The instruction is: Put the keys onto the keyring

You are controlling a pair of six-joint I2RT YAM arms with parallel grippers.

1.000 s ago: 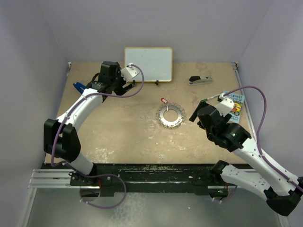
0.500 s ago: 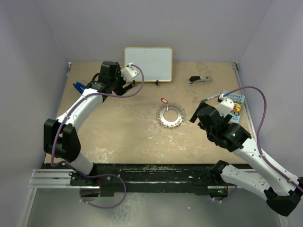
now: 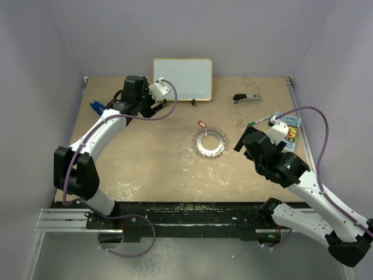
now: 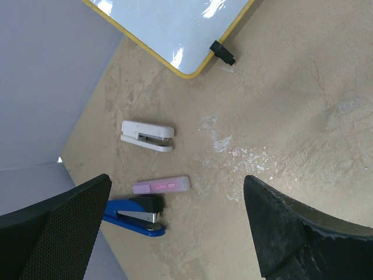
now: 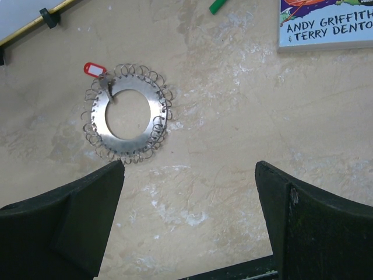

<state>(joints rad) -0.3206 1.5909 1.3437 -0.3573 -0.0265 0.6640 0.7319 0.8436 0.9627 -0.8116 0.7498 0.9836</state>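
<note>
Currently the keyring [image 5: 127, 113] is lying flat on the table [image 5: 233, 146], with the red-headed key [image 5: 93, 69] resting against its far-left rim. The right gripper [image 5: 189, 224] is hovering to the right of the keyring, jaws gaping wide and holding nothing. The left gripper [image 4: 175, 230] is hanging well apart from the keyring, to its far left, likewise spread wide and empty.

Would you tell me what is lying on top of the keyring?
The key has its blade across the keyring rim; its red head lies outside. Whether it is hooked on is unclear.
</note>
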